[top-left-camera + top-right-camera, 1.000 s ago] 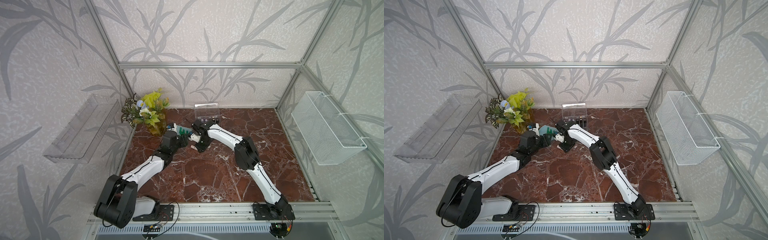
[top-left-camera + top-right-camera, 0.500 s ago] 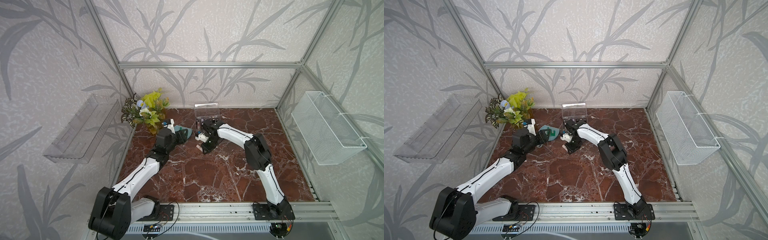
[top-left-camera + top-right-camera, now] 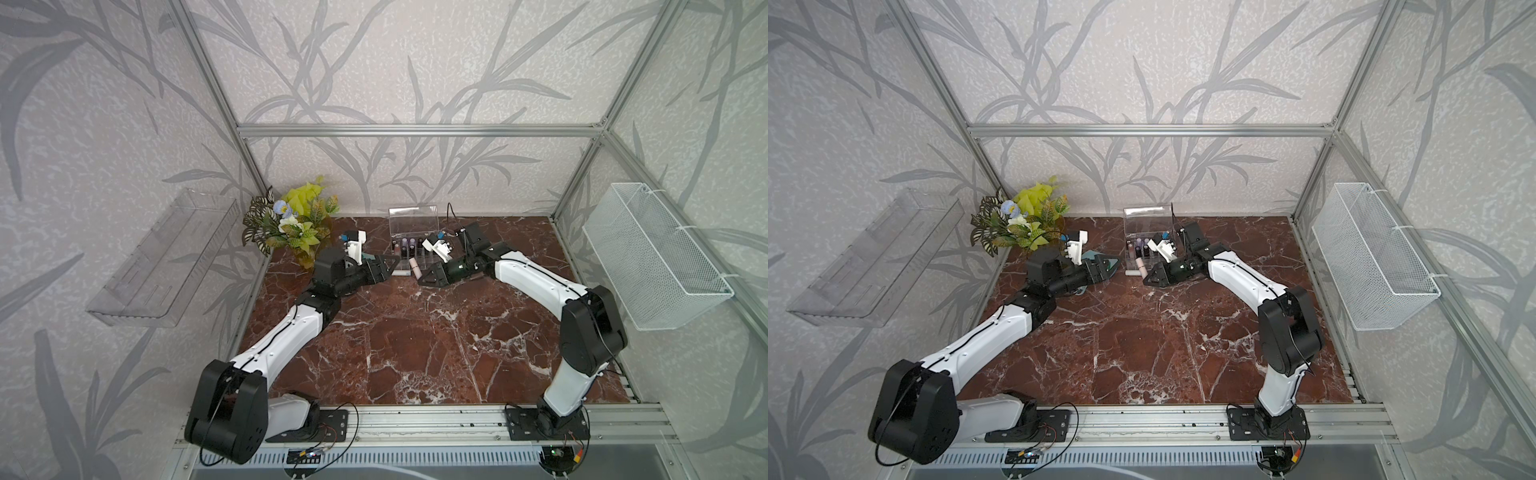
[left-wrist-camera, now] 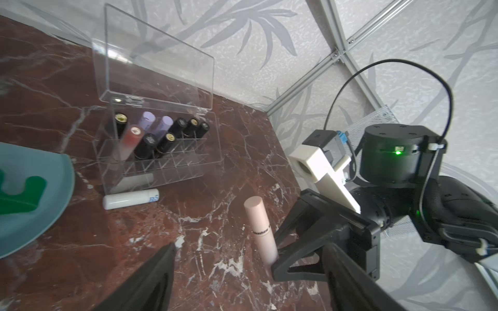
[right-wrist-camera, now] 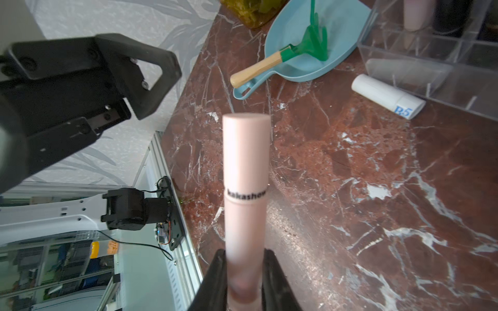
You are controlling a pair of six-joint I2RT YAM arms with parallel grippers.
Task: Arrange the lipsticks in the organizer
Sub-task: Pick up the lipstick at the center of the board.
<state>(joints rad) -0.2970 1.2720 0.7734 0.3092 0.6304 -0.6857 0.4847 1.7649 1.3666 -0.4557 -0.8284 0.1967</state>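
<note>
The right gripper (image 5: 244,254) clamps the base of a pale pink cylindrical lipstick tube (image 5: 246,175), cap end pointing away from the jaws, just in front of the small clear acrylic organizer (image 4: 161,167). The left gripper (image 3: 390,264) faces it from close by, its black fingers (image 4: 153,280) spread wide apart with the tube near their tips. The organizer stands at the back of the red-brown marble tabletop (image 3: 415,353), its hinged lid raised. Nine lipsticks stand upright in its rear cells: black tubes (image 4: 177,126), two pale lilac tubes (image 4: 147,119) and one reddish tube (image 4: 132,140). A white tube (image 4: 130,198) lies on its side on the marble, touching or just beside the organizer's front wall. Further left sits a light blue plastic scoop (image 5: 339,45) holding a green toy rake with a wooden handle (image 5: 310,40)
</note>
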